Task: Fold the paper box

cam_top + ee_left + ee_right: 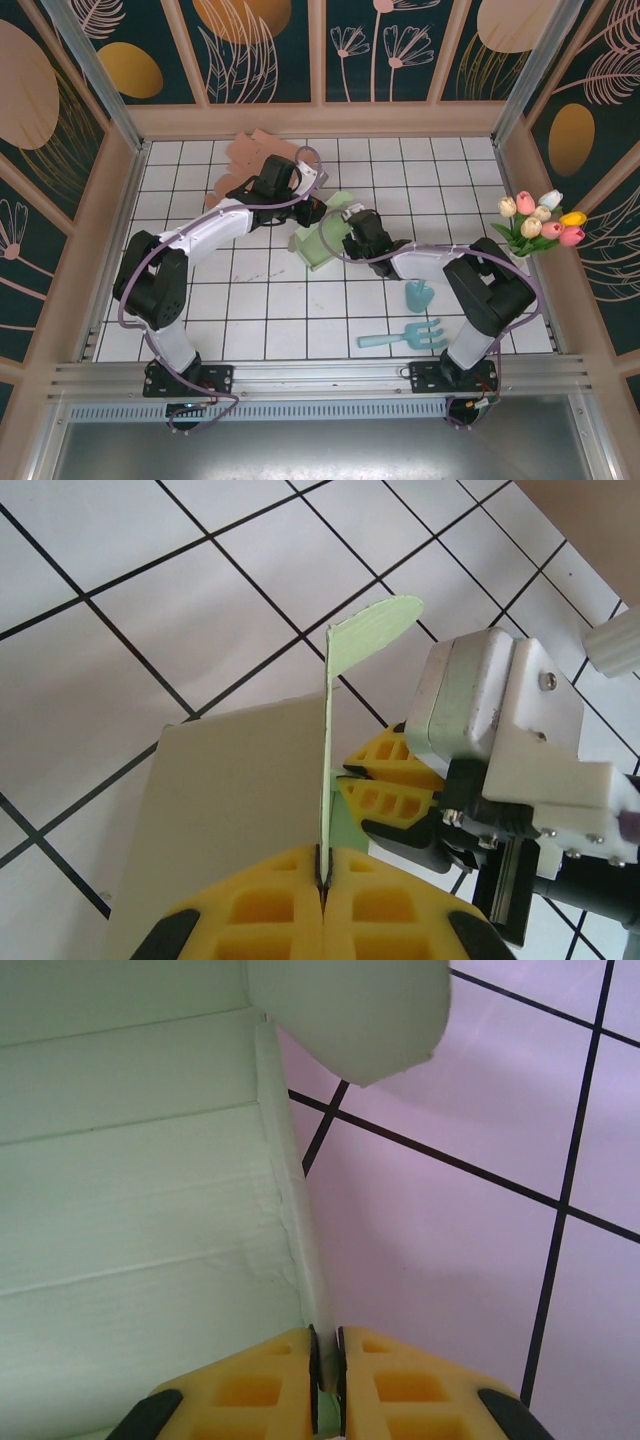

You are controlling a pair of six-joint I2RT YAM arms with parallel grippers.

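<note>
The pale green paper box (325,238) stands partly unfolded on the tiled table between both arms. My left gripper (312,214) comes at it from the left and is shut on the thin edge of an upright panel (324,780). That panel ends in a rounded flap (372,628), and its edge sits pinched between the left gripper's (323,880) yellow fingers. My right gripper (350,241) comes at the box from the right. In the right wrist view the right gripper (326,1380) is partly open around the edge of a box wall (292,1210), with a rounded flap (360,1010) above it.
A brown cardboard piece (250,155) lies at the back left. A teal trowel (418,295) and a teal rake (405,337) lie at the front right. A bunch of tulips (540,225) stands at the right edge. Wooden walls enclose the table.
</note>
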